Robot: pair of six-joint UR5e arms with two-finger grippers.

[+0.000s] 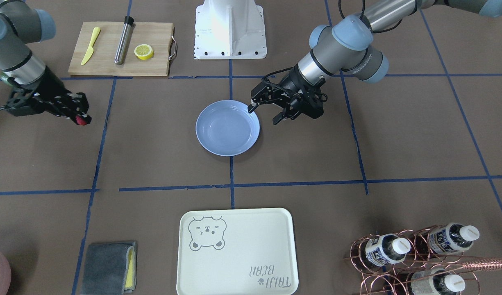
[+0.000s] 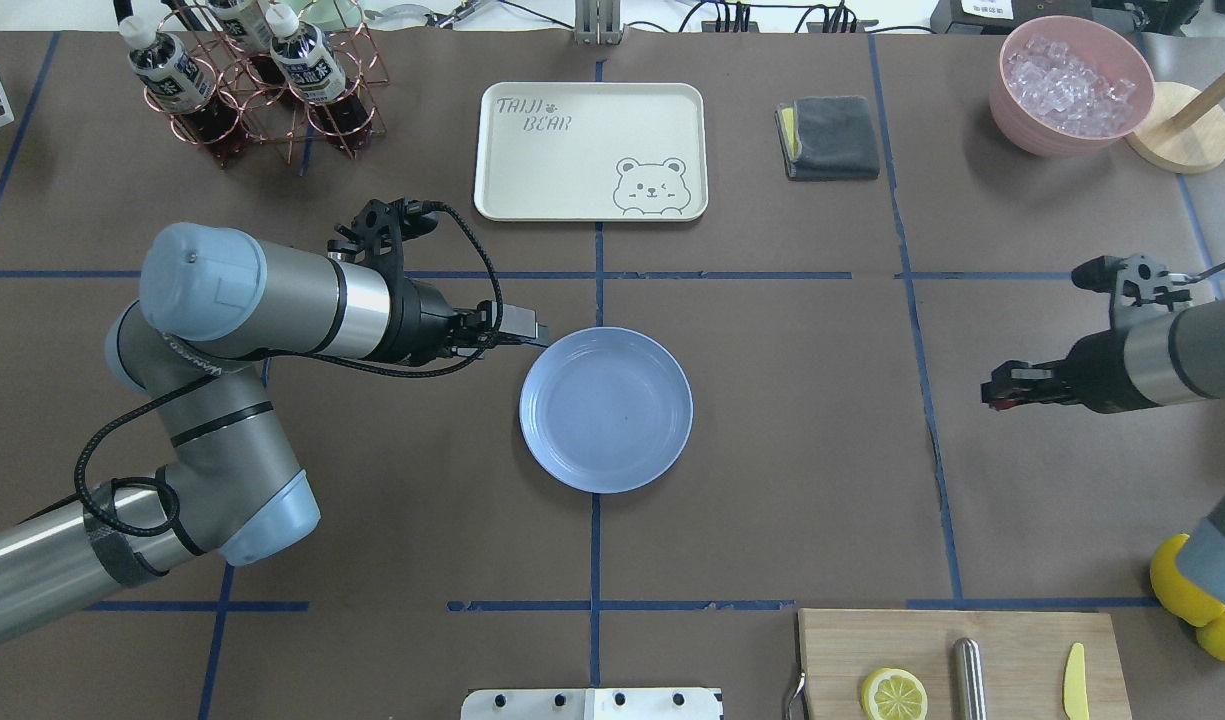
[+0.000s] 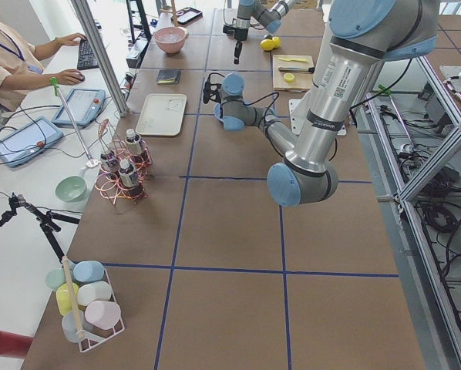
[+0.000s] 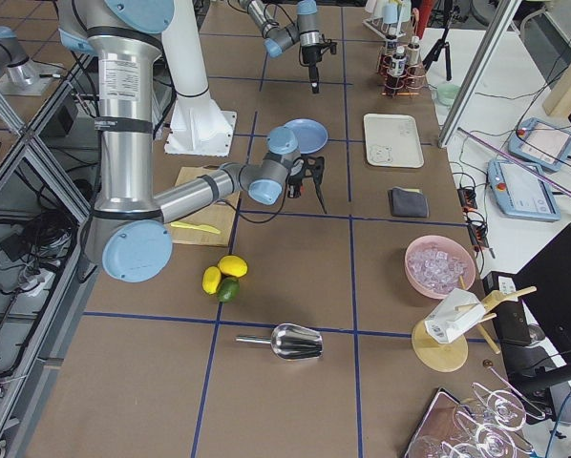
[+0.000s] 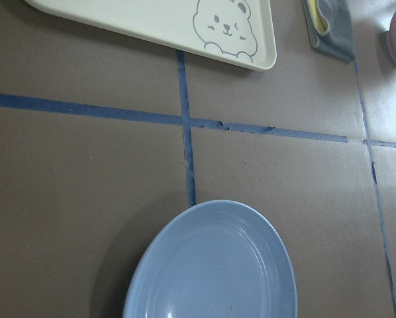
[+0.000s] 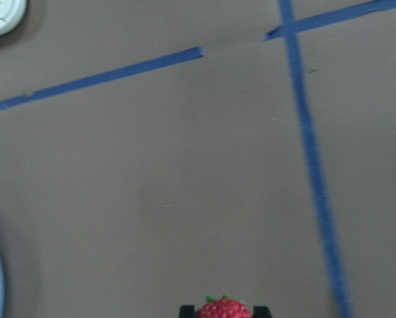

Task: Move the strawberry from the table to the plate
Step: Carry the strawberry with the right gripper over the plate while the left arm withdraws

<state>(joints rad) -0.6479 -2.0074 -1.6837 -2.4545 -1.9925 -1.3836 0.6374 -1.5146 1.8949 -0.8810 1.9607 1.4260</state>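
Strawberry (image 1: 82, 120): it is sitting pinched at the tip of the right gripper (image 1: 81, 119), seemingly lifted off the table (image 1: 152, 143) and well apart from the plate (image 1: 228, 128).
Right gripper: its fingers are pressing in on the berry from both sides, and a blue tape line (image 1: 102, 139) is running between it and the plate.
Left gripper (image 1: 263, 115): its fingers are standing spread around nothing, hanging just beside the plate's rim on the robot's left.
Plate: it is lying in the middle of the table, between the two grippers.
Board (image 1: 152, 45): it is lying near the robot's base, carrying a lemon half (image 1: 144, 51), a yellow knife (image 1: 90, 46) and a steel rod (image 1: 123, 40).
Tray (image 1: 242, 246): it is lying on the plate's far side from the robot, with a folded cloth (image 1: 107, 268) near it.
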